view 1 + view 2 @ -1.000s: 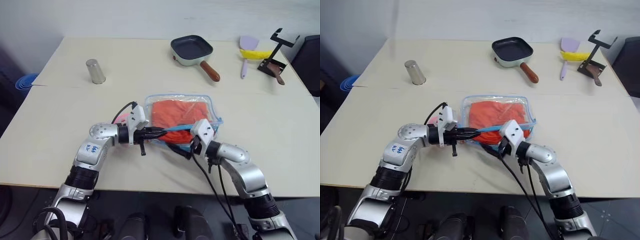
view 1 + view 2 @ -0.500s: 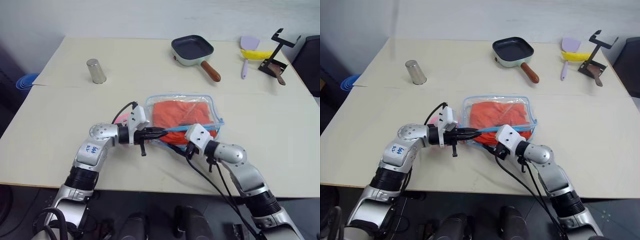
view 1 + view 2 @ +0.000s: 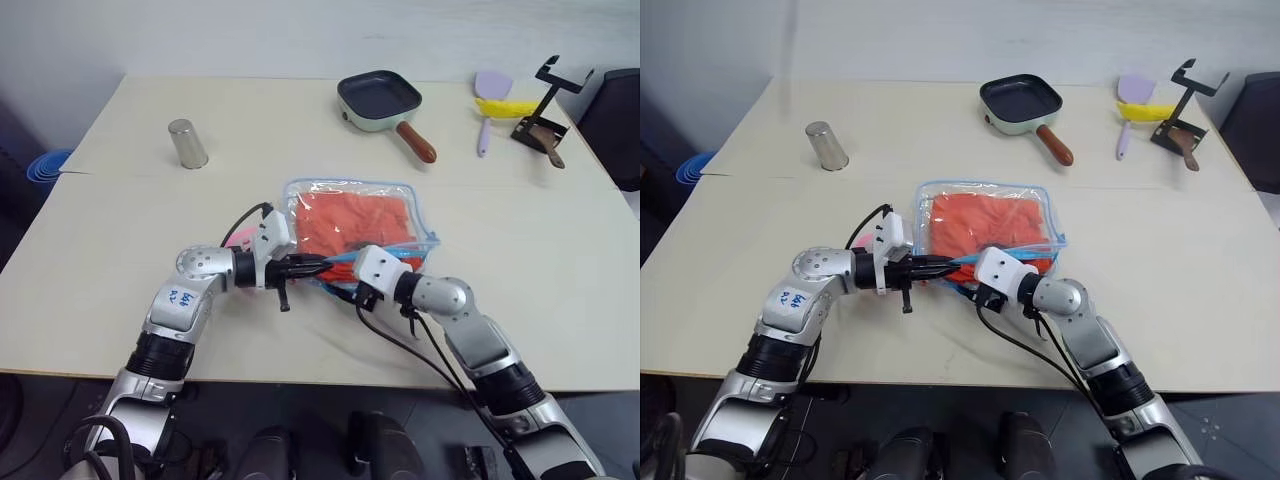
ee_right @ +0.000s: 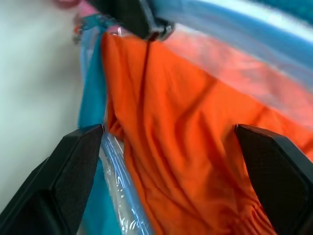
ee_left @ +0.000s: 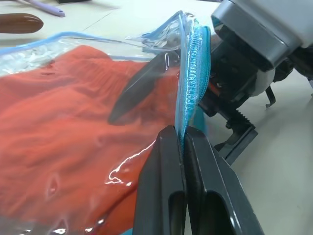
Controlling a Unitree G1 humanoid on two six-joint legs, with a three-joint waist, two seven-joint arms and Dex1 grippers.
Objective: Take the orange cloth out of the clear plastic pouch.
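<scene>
Black and narrow, your left gripper point(image 5: 182, 147) has its two fingers pinched tight on the ribbed light-blue zipper trim point(image 5: 193, 73) of the clear plastic pouch point(image 3: 352, 222), probably to pin that lip and hold the mouth up. Your right gripper point(image 4: 171, 166) faces it with its jaws spread wide and nothing gripped between them yet; one black finger point(image 5: 142, 88) is already under the glossy film, lying on the orange cloth point(image 3: 350, 220), so I judge it is lined up to close on the fabric.

Both hands meet near the worktop's near edge, about midway along it. From there the pouch lies flat, stretching toward the worktop's centre: soft, transparent, crinkled, rounded at the corners, the cloth folded and softly creased inside.

Further back, a small upright metal cylinder point(image 3: 187, 143) stands toward the far-left corner. Along the far edge sit a square dark frying pan with a brown handle point(image 3: 385, 100), then a lilac spatula point(image 3: 490, 95) and a black stand point(image 3: 548, 110) near the far-right corner
</scene>
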